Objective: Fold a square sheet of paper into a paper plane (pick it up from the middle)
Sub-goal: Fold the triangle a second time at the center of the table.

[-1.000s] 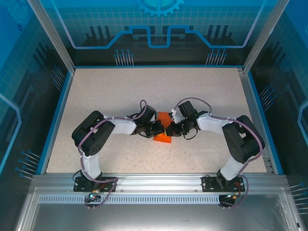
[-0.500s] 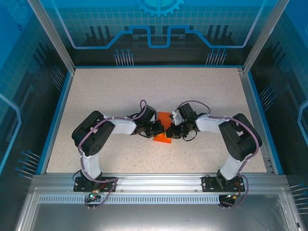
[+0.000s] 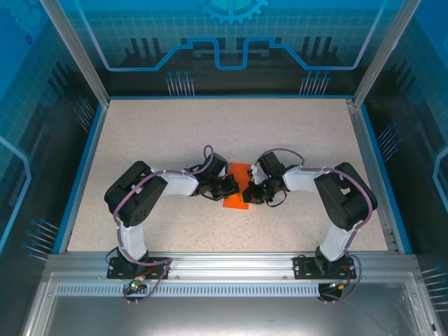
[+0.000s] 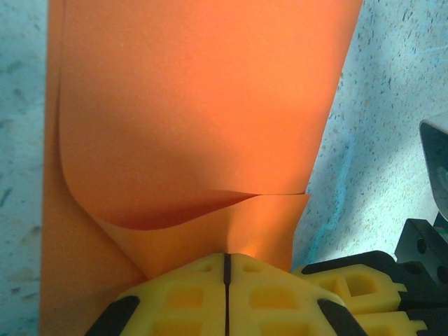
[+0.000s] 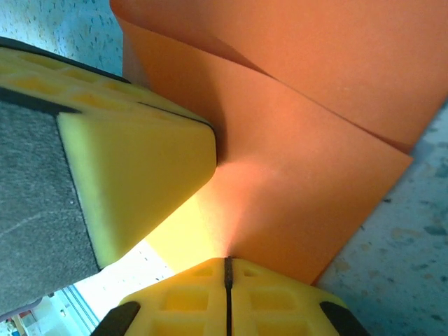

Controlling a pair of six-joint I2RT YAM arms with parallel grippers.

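Over the speckled table (image 3: 154,140), seen from above, the square sheet of paper (image 3: 236,201) lies between my left pincer (image 3: 232,187) and right pincer (image 3: 250,194), creased into layers but no dart yet; from my left wrist, closed tips pinch its edge, flaps ahead; from my right wrist, likewise.

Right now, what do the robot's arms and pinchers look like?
The left arm and right arm are white tubes with chunky black joints and looping purplish cables. The left gripper and right gripper have yellow fingers with square pockets and black edges.
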